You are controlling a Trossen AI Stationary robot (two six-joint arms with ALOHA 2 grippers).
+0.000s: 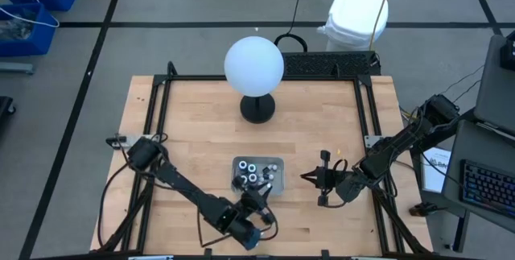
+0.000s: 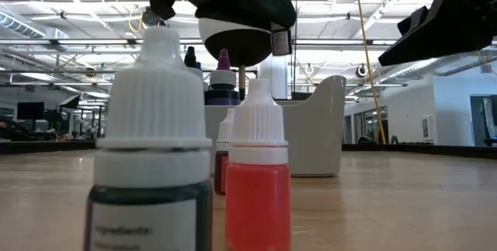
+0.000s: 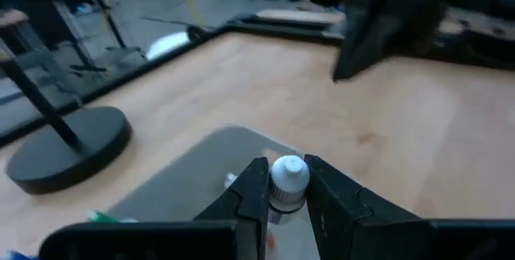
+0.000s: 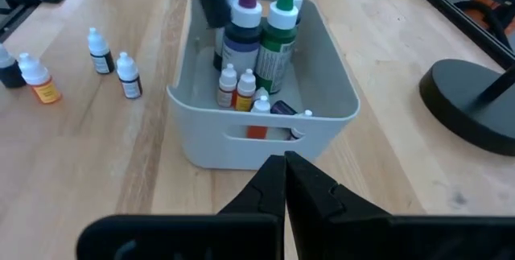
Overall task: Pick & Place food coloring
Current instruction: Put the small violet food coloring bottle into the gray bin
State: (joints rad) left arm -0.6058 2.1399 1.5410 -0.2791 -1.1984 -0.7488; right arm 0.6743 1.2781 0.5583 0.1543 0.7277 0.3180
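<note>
The food coloring is spread out. Tall purple- and green-capped bottles (image 4: pixel 261 30) and small white-capped ones (image 4: pixel 240 87) stand in the grey tray (image 4: pixel 322 59). Several more small bottles (image 4: pixel 113 63) stand on the wood by the tray's near side, and two of them, one dark (image 2: pixel 155 142) and one red (image 2: pixel 258 169), show close in the low view. My left gripper (image 3: pixel 286 187) is above the tray, shut on a small white-capped bottle (image 3: pixel 288 175). My right gripper (image 4: pixel 286 167) waits shut, to the right of the tray (image 1: pixel 278 163). My left gripper pinches the small bottle between its two fingers, one on each side just under the white cap (image 3: pixel 287 200). The cap sticks out past the fingers. The bottle's body is hidden behind them. It is held over the tray's grey floor (image 3: pixel 193 183).
A white globe (image 1: pixel 253 65) on a black round base (image 3: pixel 68 147) stands behind the tray. A black frame rail (image 1: pixel 257 79) runs round the table. Bare wood lies to the left of the tray and toward the far right.
</note>
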